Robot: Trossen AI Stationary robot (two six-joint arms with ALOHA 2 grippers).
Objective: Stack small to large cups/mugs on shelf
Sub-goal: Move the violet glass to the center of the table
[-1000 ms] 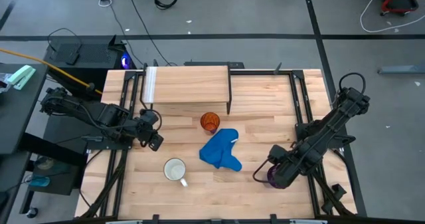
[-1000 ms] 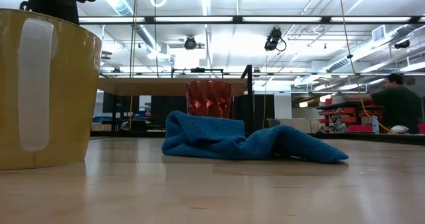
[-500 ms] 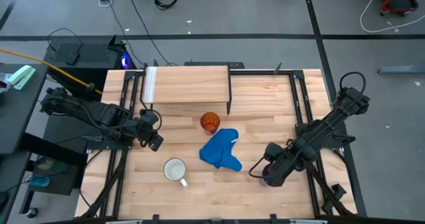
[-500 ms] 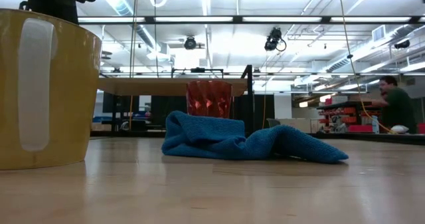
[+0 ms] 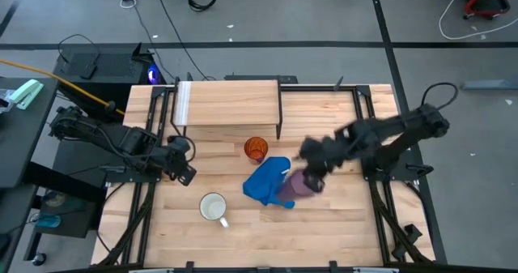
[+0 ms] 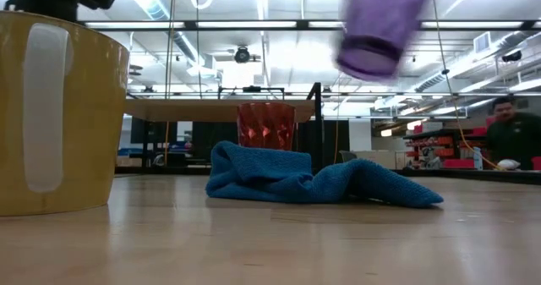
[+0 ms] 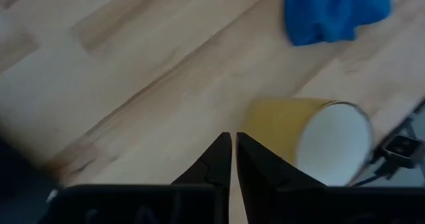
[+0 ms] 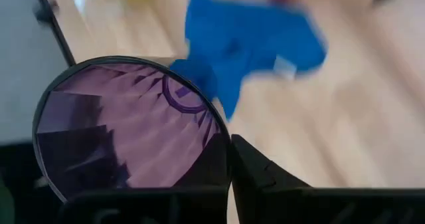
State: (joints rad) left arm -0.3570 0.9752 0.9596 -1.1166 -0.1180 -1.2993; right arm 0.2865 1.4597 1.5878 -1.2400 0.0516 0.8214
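Shelf [image 5: 231, 101]: at far side of tabletop [image 5: 340, 228], board bare, nothing stacked yet.

Purple tumbler [image 5: 301, 184]: airborne and tilted over the edge of blue cloth [image 5: 263, 185], clamped by its rim wall in right pincer [image 5: 312, 172]. Risk: thin one-wall grip; may pivot or slip out during a fast swing toward shelf.

Mug [image 5: 214, 207]: upright near front edge. Left pincer [image 5: 184, 174] well above it, off to its back left, fingers almost together on nothing. Risk: shoves mug over if lowered onto it like this.

Orange cup [image 5: 256, 149]: upright just before shelf. Risk: gets clipped by passing tumbler, tips easily.
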